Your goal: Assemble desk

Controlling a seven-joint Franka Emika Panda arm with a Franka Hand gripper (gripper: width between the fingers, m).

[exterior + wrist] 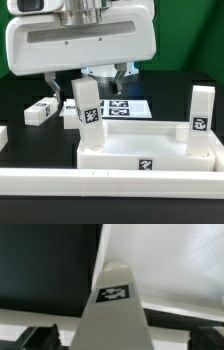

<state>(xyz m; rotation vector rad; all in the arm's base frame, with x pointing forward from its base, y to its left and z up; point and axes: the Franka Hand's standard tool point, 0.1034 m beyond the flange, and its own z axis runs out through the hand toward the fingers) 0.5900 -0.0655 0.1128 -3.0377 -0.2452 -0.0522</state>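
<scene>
The desk top (150, 142) is a wide white rimmed tray lying near the front of the black table. One white square leg (85, 112) stands tilted at its corner on the exterior view's left. A second leg (202, 114) stands at the corner on the right. My gripper (92, 80) hangs just above the left leg. In the wrist view the gripper (118, 340) is open, and its dark fingers (40, 337) stand apart on either side of the tagged leg (116, 308). The tray's floor (170, 263) lies beyond it.
A loose leg (40, 110) lies on the table at the exterior view's left, and another white piece (3, 136) shows at the left edge. The marker board (126, 106) lies behind the tray. A long white border rail (110, 182) runs along the front.
</scene>
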